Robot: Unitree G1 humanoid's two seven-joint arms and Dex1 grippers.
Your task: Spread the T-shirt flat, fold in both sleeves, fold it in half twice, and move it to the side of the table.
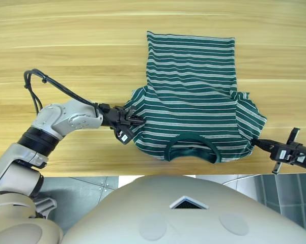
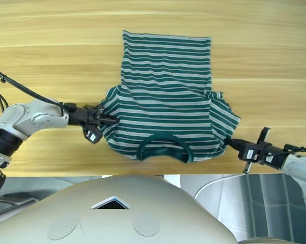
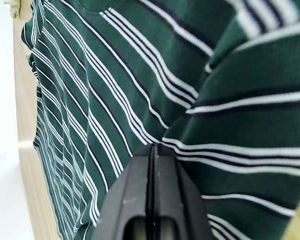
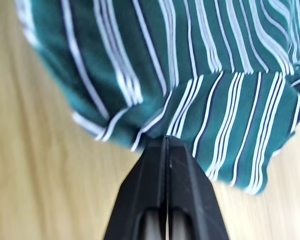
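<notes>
A green T-shirt point(image 1: 191, 86) with white stripes lies on the wooden table point(image 1: 66, 46), its collar point(image 1: 192, 145) toward the near edge and its hem at the far end. The left sleeve is bunched against the body. My left gripper point(image 1: 140, 121) sits at the shirt's left shoulder, fingers shut with the striped cloth pinched at their tips point(image 3: 153, 146). My right gripper point(image 1: 254, 142) is at the right shoulder corner near the table edge, also shut, its tips point(image 4: 164, 137) meeting the fabric's edge.
The table's near edge point(image 1: 91, 175) runs just below the collar, with tiled floor point(image 1: 86, 190) beyond it. Bare wood stretches left, right and beyond the shirt. A black cable point(image 1: 46, 84) loops off my left forearm.
</notes>
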